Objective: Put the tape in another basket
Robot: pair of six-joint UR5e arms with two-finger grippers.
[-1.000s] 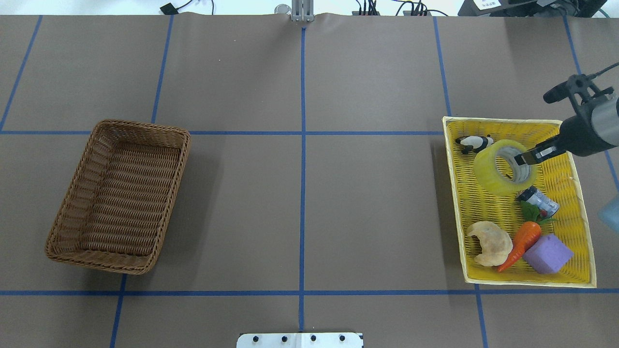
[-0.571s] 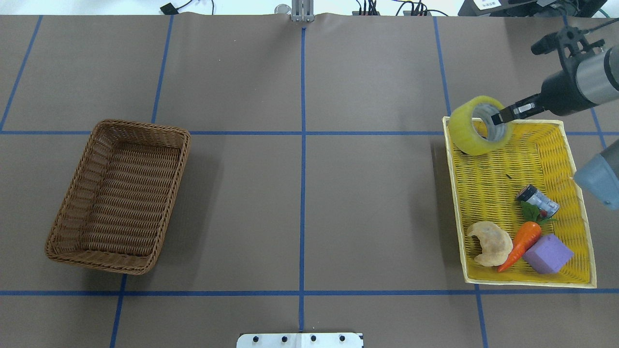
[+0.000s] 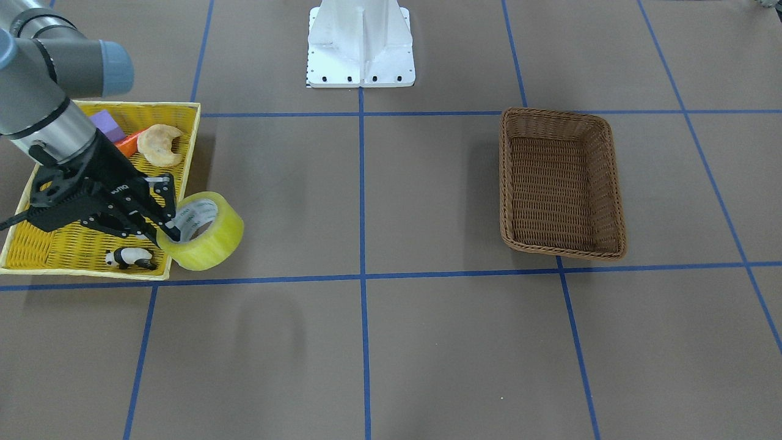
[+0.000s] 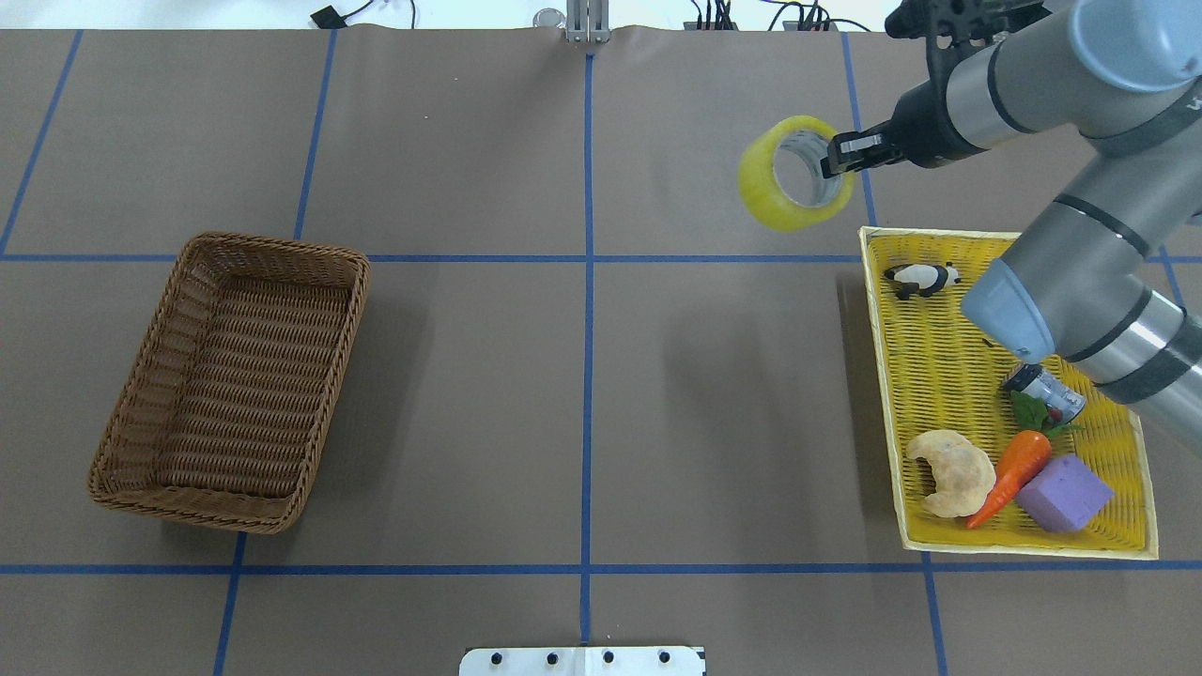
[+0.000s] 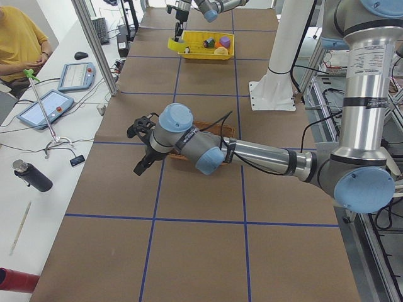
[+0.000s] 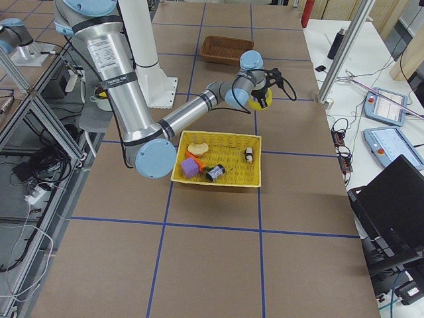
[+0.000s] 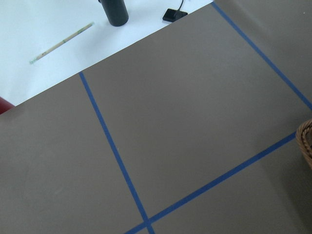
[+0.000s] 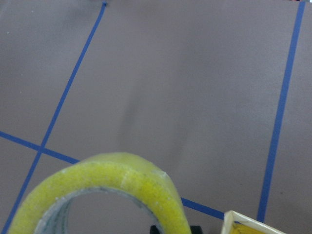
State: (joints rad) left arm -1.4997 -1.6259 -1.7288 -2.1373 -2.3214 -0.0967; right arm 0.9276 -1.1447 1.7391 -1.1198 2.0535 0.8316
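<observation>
Print on the grey-white core of the tape (image 4: 765, 188) is too small to read, and the right wrist view cuts the roll off at its lower edge. The right gripper (image 4: 839, 153), arm stretched forward, has its jaws clamped on the roll's wall, holding it above the counter (image 4: 470, 394) just outside the yellow tray (image 4: 939, 376), well apart from the basket (image 4: 282, 249); whether the jaws of the left gripper (image 5: 140, 167) are apart or together I cannot tell
</observation>
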